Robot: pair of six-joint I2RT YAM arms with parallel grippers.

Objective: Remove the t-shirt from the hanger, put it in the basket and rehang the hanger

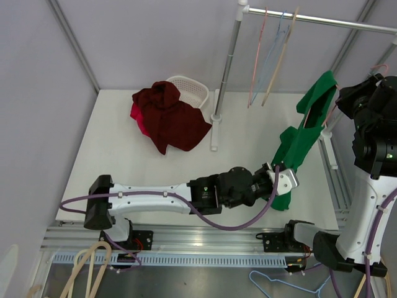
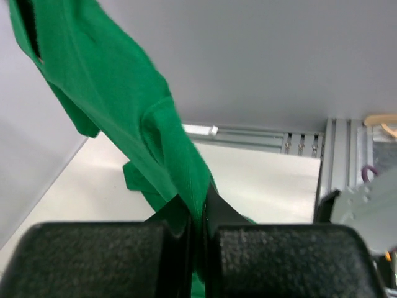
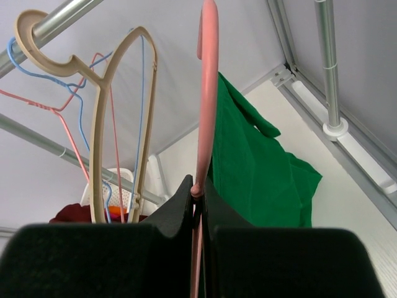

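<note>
The green shirt (image 1: 305, 133) is stretched in the air above the right side of the table (image 1: 124, 161). Its top is carried on the pink hanger (image 3: 208, 93), and its lower part is clamped as a fold between the shut jaws of the left gripper (image 2: 197, 233). The hanger's neck is pinched between the closed jaws of the right gripper (image 3: 197, 192), and the shirt is hung just behind and below that grip.

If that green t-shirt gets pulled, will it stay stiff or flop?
Probably floppy: the green fabric t-shirt sags in folds between the thin pink hanger and the left pincer. Likely light too, since a small pinch of cloth holds it.
</note>
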